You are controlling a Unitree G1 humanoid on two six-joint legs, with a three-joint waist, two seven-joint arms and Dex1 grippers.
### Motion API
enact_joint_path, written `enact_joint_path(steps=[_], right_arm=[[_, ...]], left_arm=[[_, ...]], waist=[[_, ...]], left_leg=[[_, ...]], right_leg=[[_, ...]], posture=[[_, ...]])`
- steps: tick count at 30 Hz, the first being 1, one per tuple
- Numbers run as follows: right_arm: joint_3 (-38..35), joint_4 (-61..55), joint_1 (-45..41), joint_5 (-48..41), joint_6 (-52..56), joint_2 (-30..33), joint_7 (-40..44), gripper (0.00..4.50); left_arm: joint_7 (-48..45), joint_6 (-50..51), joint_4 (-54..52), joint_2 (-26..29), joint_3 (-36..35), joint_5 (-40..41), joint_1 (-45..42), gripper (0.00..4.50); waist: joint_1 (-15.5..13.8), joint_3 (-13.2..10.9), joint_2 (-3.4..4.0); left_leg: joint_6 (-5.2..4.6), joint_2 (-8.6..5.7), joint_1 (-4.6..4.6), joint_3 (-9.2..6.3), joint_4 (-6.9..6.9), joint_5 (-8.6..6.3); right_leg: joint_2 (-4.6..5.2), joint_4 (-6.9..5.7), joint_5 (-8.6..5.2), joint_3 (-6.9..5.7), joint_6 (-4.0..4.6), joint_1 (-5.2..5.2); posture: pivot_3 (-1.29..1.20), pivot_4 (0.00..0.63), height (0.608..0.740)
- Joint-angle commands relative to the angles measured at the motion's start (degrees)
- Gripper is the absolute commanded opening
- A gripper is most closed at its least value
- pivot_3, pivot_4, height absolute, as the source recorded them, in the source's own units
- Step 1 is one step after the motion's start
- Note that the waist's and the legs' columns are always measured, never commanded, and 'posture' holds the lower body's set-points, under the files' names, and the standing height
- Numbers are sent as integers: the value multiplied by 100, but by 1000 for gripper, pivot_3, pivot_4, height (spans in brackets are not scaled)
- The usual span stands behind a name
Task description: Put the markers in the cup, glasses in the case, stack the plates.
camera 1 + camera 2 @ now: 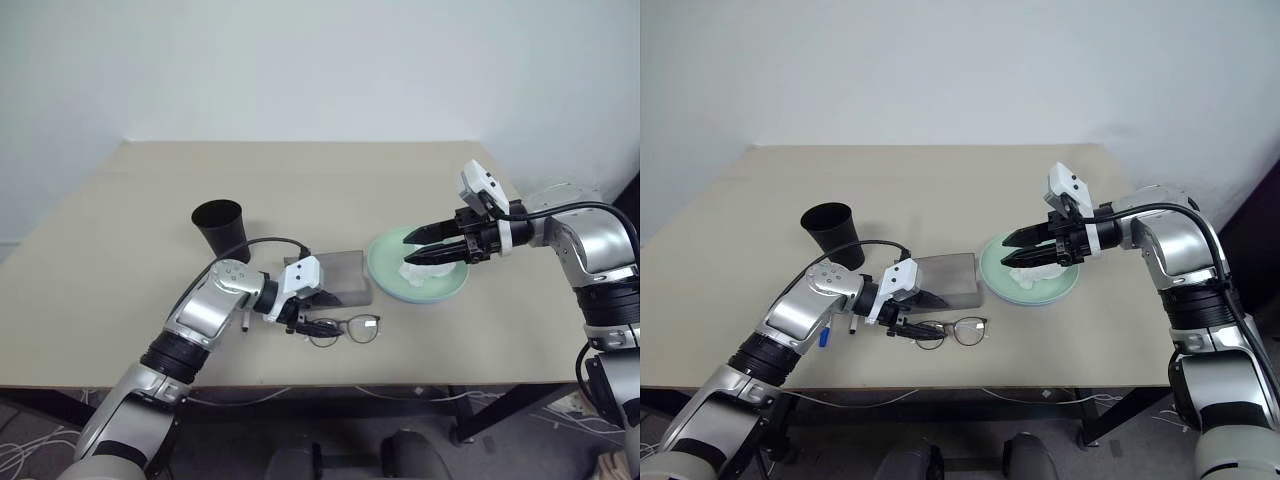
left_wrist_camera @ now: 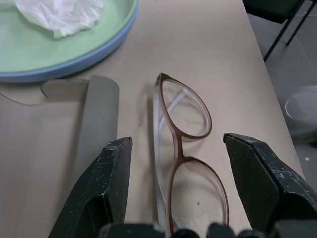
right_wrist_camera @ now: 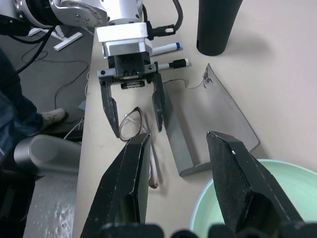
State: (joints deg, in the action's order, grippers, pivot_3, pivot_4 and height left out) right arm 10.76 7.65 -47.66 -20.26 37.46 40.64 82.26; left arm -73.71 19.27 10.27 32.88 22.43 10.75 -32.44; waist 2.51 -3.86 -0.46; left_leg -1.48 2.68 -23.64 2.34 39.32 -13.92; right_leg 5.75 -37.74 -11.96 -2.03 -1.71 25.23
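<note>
The dark-framed glasses (image 2: pixel 183 148) lie on the table near its front edge. My left gripper (image 2: pixel 177 141) is open and low, with one finger on each side of them. The grey case (image 1: pixel 345 278) lies just behind the glasses. Further left stands the black cup (image 1: pixel 220 228), upright. The blue-capped marker (image 3: pixel 166 48) and the black-capped marker (image 3: pixel 173 64) lie on the table by my left wrist. A mint green plate (image 1: pixel 385 265) sits on a blue plate (image 2: pixel 74 63). My right gripper (image 1: pixel 408 247) hovers open over them, holding nothing.
A crumpled white tissue (image 1: pixel 425 275) lies in the green plate, under my right fingers. The table's front edge runs close to the glasses. A black cable loops from my left wrist over the table by the cup. A white wall stands behind the table.
</note>
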Motion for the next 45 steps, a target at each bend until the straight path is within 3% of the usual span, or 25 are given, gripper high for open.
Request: enact_joint_path(steps=[1, 8, 11, 31, 34, 39, 45], right_arm=[[-133, -211, -37, -111, 18, 51, -58, 1924], [-105, -193, -36, -108, 1, 19, -98, 1924], [-101, -211, -34, -109, 14, 14, -113, 1967], [-86, -153, -49, -75, -28, -64, -183, 1967], [-82, -157, -44, -77, -30, -70, -193, 1967], [-73, -143, -52, -70, -45, -80, -210, 1967], [-74, -130, -75, -65, -57, -85, -207, 1967]], left_arm=[[-50, -145, -46, -68, 13, -115, -137, 3106], [1, -256, -70, -202, 49, -258, -6, 3106], [44, -250, -129, -209, 41, -290, 49, 2219], [197, -521, 112, -343, 95, -640, 30, 2219], [191, -526, 103, -346, 96, -639, 33, 1589], [168, -554, 92, -351, 116, -651, 26, 18], [115, -516, -24, -350, 116, -647, -27, 18]], waist=[[-4, 0, 0], [0, 0, 0], [2, 0, 0], [0, 0, 0], [0, 0, 0], [-2, 4, 6], [-27, 5, 7]], left_leg=[[0, 0, 0, 0, 0, 0], [-1, -1, -1, -1, 1, 1], [-2, -1, 0, -1, 0, 1], [-3, -1, -1, -2, 6, 2], [-4, -1, -1, -2, 6, 2], [-4, -1, 1, -2, 6, 2], [-13, -2, 3, -5, 26, 8]], right_leg=[[0, 0, 0, 0, 0, 0], [0, -1, 1, 0, -1, 0], [0, -2, 1, 0, -1, 1], [0, -3, 3, 0, -4, -1], [0, -3, 3, 0, -3, -1], [0, -3, 3, 0, -4, -5], [1, -3, 5, 0, -3, -15]], posture=[[0, 0, 702], [0, 0, 702], [0, 0, 702], [0, 0, 702], [0, 0, 702], [0, 0, 702], [0, 0, 702]])
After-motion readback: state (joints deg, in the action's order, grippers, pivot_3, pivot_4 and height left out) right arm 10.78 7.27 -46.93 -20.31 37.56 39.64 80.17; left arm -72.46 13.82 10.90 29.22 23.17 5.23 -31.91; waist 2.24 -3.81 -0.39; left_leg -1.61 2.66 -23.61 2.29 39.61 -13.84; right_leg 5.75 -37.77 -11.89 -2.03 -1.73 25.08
